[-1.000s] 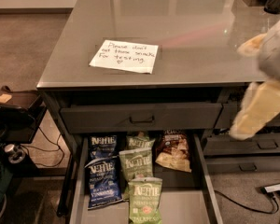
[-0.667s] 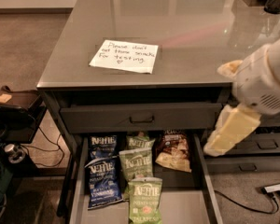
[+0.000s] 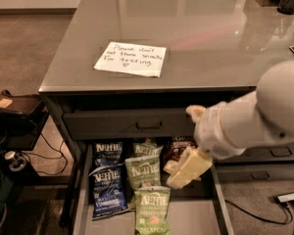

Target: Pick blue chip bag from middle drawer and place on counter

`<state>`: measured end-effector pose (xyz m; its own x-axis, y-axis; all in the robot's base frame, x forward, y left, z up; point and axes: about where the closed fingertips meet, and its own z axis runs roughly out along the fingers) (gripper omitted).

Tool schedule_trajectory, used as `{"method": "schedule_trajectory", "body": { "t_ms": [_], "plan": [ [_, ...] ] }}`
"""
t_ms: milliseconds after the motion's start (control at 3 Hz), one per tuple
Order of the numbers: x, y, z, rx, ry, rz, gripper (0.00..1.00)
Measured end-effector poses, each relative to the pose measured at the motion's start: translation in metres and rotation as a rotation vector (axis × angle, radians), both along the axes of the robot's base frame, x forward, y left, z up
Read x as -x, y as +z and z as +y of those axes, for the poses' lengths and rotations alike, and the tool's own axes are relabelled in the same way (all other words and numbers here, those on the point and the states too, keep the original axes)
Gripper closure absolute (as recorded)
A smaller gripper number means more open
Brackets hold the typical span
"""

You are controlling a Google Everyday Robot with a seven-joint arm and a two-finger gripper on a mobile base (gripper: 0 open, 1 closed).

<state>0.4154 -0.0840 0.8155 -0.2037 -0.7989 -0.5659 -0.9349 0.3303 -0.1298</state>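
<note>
Change: the gripper has swung in from the right edge and dropped lower. It now hangs over the right part of the open middle drawer.
Meaning: we judge the reach is under way and no bag has been taken. The target lies further left.
Gripper state: it is open. It holds nothing that we can see.
Blue bags: we count two at the left. The blue chip bag with the paler lower band lies flat, nearest us. The plain blue bag lies just behind it.
Green bags: three, in the middle.
Brown bag: one, partly hidden behind the gripper.
Counter: one, above, bearing one paper note.
</note>
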Motion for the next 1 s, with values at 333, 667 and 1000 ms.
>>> {"method": "schedule_trajectory", "body": {
  "t_ms": [333, 667, 1000],
  "plan": [
    [0.003, -0.063, 0.044, -0.155, 0.032, 0.101, 0.0],
    [0.003, -0.063, 0.044, -0.155, 0.032, 0.1, 0.0],
    [-0.012, -0.093, 0.059, -0.151, 0.041, 0.098, 0.0]
  ]
}}
